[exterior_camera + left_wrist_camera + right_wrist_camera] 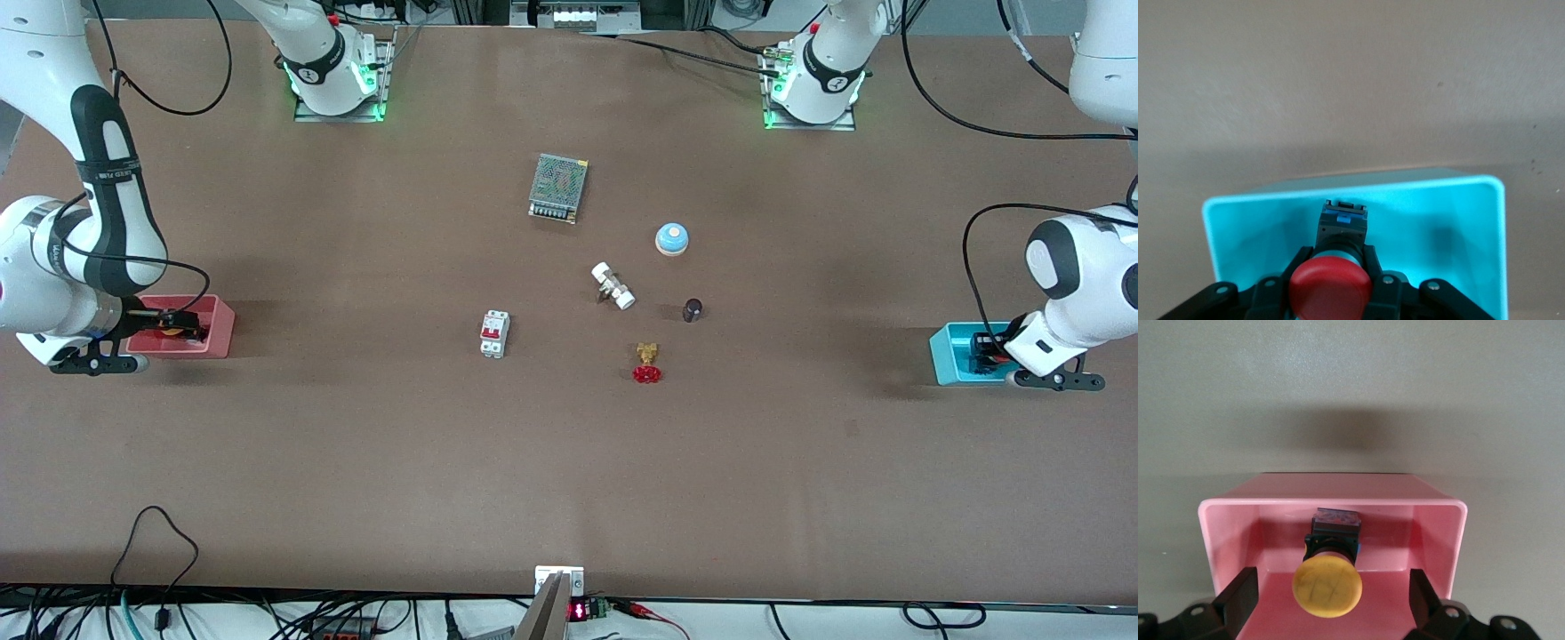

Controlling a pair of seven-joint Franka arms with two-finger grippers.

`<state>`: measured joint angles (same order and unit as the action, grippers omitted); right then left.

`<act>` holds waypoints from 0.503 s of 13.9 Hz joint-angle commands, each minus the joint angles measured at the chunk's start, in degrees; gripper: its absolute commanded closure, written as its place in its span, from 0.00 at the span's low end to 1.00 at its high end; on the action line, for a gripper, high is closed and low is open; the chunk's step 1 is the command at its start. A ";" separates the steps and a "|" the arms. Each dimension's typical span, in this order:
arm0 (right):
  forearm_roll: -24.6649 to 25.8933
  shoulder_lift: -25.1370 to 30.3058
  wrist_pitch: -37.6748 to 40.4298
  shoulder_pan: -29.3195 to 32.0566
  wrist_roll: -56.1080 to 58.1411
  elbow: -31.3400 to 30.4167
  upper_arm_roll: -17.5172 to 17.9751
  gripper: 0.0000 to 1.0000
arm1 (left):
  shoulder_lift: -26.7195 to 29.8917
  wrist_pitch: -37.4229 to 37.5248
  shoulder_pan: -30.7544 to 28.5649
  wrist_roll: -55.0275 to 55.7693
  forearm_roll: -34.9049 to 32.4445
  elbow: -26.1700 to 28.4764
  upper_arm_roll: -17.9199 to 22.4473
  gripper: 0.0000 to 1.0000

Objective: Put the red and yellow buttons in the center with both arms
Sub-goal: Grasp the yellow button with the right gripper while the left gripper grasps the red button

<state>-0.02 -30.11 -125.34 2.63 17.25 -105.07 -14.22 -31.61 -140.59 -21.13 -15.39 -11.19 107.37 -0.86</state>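
Your left claw [1331, 283] grips the red button [1330, 288] in the blue bin [1471, 220]; your right claw [1328, 600] sits spread wide around the yellow button [1327, 587] in the pink bin [1231, 520].

In the left wrist view the lower edge cuts off the red button [1330, 288] and the left gripper [1331, 293], but its jaws' tips stay in view. In the front view that button, inside the blue bin [949, 348], is covered by the gripper. The right gripper [1328, 600] is likewise clipped low in its wrist view, where the yellow button [1327, 585] shows its own black body.
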 commanded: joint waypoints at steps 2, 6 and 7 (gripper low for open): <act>-0.33 -2.14 -0.26 0.27 0.94 1.62 0.33 0.00 | 6.64 5.74 -0.23 -1.04 -0.85 -0.84 -0.80 0.77; 0.01 -2.59 -0.08 0.18 1.29 2.07 0.42 0.05 | 9.29 25.31 0.65 0.97 -0.85 -10.13 -6.24 0.77; 0.02 -2.59 -0.08 0.18 1.55 2.07 0.42 0.20 | 9.20 29.72 0.74 2.81 -1.29 -12.60 -8.00 0.77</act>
<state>-0.02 -32.12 -125.62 2.60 17.39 -104.14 -14.14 -22.33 -118.96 -20.63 -14.83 -11.19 99.90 -5.81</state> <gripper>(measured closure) 0.044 0.639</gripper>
